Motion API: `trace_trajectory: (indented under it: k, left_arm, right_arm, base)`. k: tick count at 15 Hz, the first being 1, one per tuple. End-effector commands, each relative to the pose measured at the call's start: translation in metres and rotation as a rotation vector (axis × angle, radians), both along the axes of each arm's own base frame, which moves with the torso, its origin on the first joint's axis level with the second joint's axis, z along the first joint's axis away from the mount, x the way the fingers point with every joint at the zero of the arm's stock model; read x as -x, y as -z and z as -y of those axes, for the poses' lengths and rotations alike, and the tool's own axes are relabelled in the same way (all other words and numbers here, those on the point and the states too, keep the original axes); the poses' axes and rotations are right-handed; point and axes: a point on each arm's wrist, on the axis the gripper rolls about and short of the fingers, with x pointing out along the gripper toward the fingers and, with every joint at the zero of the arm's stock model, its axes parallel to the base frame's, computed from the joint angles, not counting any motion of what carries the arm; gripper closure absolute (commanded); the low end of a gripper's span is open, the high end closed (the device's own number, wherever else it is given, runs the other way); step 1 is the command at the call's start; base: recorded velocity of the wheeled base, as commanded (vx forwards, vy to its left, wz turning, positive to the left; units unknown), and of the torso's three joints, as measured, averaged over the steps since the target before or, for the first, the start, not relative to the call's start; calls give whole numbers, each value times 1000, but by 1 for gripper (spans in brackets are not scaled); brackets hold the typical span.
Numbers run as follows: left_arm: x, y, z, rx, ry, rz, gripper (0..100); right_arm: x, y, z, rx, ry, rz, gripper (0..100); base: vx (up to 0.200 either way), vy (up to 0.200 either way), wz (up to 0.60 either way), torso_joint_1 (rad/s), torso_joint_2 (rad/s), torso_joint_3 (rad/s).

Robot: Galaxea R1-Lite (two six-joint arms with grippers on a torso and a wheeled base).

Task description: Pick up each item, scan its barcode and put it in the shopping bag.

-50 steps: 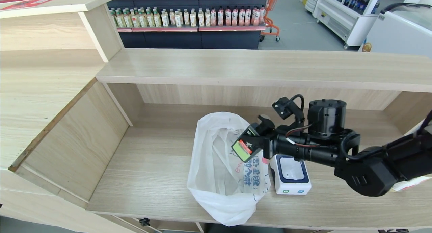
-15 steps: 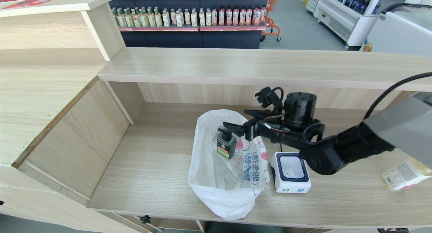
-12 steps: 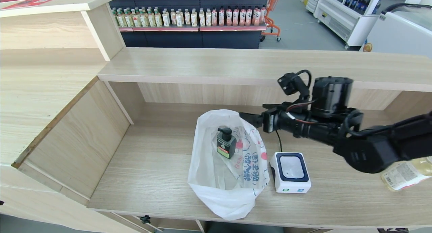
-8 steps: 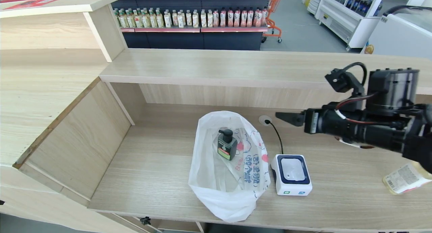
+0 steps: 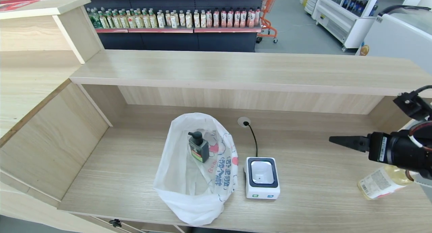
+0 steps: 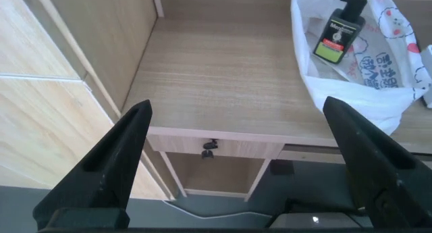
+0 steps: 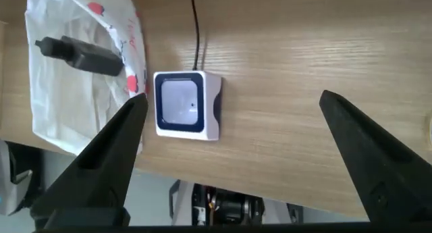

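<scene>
At the wooden counter [image 5: 320, 179], left end effector [image 6: 237, 106] and right end effector [image 7: 233, 99] gape wide, empty.

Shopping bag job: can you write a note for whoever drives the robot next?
Left pincer: open, empty.
Right pincer: open, empty, above the counter's right end.
Things: the dark bottle is in the bag; the scanner stands just right of it; the yellow bottle stands at the far right.
Done: dark bottle bagged.
Left: pick up the yellow bottle, scan it, bag it.
</scene>
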Motion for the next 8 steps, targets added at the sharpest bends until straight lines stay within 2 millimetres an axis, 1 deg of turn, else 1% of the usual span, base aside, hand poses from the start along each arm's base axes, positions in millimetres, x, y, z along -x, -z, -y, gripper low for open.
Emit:
trace_trajectory:
  k: [1,2,4,6,8]
  left_arm:
    - [0,0,0,0,-1,1,0]
    - [0,0,0,0,-1,1,0]
    - [0,0,0,2,-1,1,0]
    - [0,0,0,2,-1,1,0]
    - [0,0,0,0,-1,1,0]
  right_arm:
    - [29,0,-4,-8,-59,14,0]
    - [38,3,-6,-7,-82,3,0]
    - [50,10,-7,-1,-100,-26,0]
    - [52,14,-6,3,-96,-37,0]
    - [48,16,-2,36,-47,-46,0]
  base:
    - [-200,-200,0,-7,2,7]
    - [-200,-200,0,2,-2,2]
    - [-200,-200,0,12,7,0]
    - [-200,-200,0,-15,-7,0]
    - [-200,-200,0,0,2,5]
